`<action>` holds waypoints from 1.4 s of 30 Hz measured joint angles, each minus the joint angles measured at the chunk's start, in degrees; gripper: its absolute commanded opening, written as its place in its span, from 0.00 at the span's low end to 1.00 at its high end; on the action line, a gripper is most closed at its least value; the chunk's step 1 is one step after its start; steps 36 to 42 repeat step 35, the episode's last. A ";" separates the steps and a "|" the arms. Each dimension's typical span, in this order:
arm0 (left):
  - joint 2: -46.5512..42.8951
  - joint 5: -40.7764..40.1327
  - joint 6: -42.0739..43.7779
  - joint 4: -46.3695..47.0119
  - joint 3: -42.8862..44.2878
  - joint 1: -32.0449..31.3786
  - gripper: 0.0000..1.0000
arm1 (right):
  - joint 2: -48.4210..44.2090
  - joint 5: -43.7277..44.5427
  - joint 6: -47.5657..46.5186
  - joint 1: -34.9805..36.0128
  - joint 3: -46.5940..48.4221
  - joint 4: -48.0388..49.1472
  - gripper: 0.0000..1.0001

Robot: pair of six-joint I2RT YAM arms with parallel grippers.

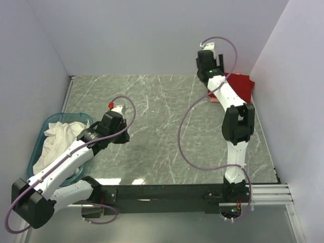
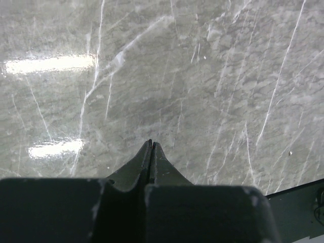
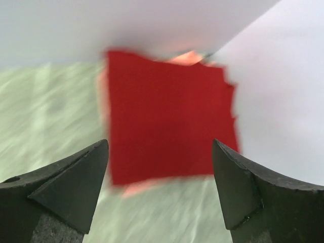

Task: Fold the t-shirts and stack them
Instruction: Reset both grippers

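A deep red t-shirt [image 1: 243, 86] lies folded in the far right corner of the table. It rests on a salmon-pink t-shirt whose edge [image 1: 213, 99] peeks out at the near left. In the right wrist view the red t-shirt [image 3: 167, 126] fills the middle, with a pink rim [image 3: 135, 187] below it. My right gripper [image 3: 159, 144] hangs open just short of the stack, nothing between its fingers. That view is blurred by motion. My left gripper [image 2: 152, 143] is shut and empty, well above bare marble at the near left.
A blue basket [image 1: 48, 121] with white cloth [image 1: 61, 134] in it stands at the left edge, under my left arm. White walls close in the back and both sides. A black rail [image 1: 162, 192] runs along the near edge.
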 measured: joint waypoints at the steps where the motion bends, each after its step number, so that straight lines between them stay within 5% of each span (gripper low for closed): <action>1: -0.24 0.00 0.04 0.02 0.00 0.20 0.02 | -2.21 -0.26 1.64 1.55 -2.54 -0.59 0.89; 9: -2.60 0.44 0.15 0.76 0.00 0.87 0.03 | -24.11 -12.70 18.18 13.40 -31.28 -2.32 0.89; 20: -2.69 0.70 0.15 0.81 0.00 1.29 0.03 | -60.04 -30.25 35.32 15.28 -66.12 2.08 0.90; 30: -3.65 -0.55 0.11 0.72 0.00 2.08 0.06 | -70.58 -35.78 39.08 15.28 -70.31 0.92 0.91; 42: -3.89 -1.05 0.11 0.72 -0.02 2.12 0.06 | -72.54 -36.83 39.58 15.28 -70.77 0.79 0.91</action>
